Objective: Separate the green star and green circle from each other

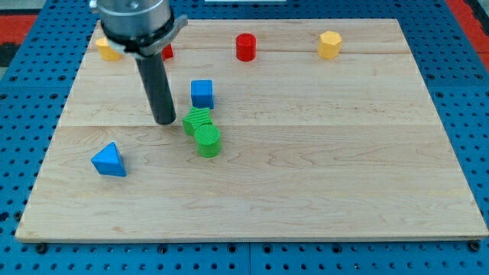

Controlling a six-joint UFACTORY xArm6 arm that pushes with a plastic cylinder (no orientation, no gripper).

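At the view's left, a blue triangular block [108, 160] lay alone on the wooden board [321, 168], well apart from everything else. Above it, near the view's top, a yellow block [107, 50] showed partly behind the arm's housing, and a red block [167, 53] peeked out just beside the rod. There was no pincer on this arm, so nothing could be spread or pinched; the straight dark rod came down to my tip [164, 122], which sat just to the left of the green pair, near but seemingly not quite touching it. The green star [198, 119] and the green circle [208, 141] were pressed against each other near the board's middle, the star toward the view's top-left and the circle toward the bottom-right. A blue square block [202, 93] stood just above the star. Further right, a red cylinder [245, 46] and a yellow hexagonal block [329, 44] rested near the top edge. Judged from this, the separation was not yet done: the two greens were in contact, and a push on one alone was all that remained.
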